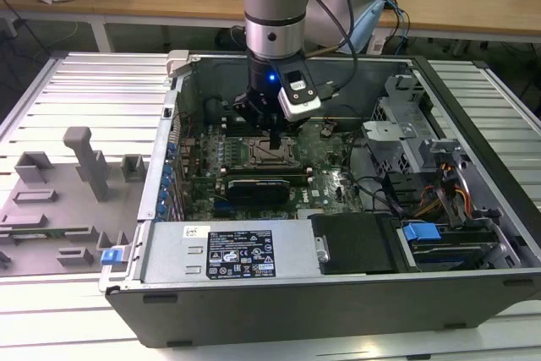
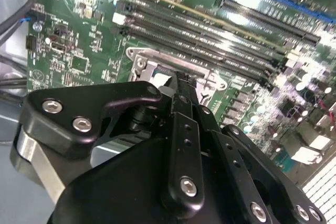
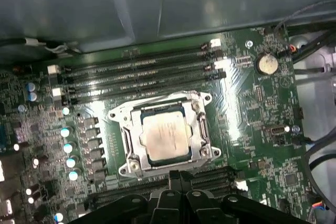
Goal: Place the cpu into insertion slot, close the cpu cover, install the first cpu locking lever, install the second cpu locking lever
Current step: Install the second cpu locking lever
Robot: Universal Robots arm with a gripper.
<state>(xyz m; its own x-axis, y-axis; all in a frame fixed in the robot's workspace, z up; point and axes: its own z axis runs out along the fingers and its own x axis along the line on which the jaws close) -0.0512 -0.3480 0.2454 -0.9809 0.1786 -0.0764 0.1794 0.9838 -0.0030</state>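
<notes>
**Gripper at the socket's edge, chip seated under its cover**

Seen in the first wrist view: cpu [image 3: 164, 137] lying flat in the insertion slot [image 3: 125, 141], pale metal top showing through the cut-out of the cpu cover [image 3: 201, 132], which looks folded down around it. Whether the locking levers are latched: cannot tell.

Gripper [image 3: 179, 176] poised just beside the socket's near edge, fingers pressed together with no visible gap and nothing held between them. In the exterior view, gripper [image 1: 275, 139] hanging straight down inside the open computer case [image 1: 473, 285], tip just above the socket on the green circuit board [image 1: 331, 182]. Socket therefore directly ahead of and slightly below the fingertips, almost touching. Long black memory slots [image 3: 136, 77] running along the socket's far side.
</notes>
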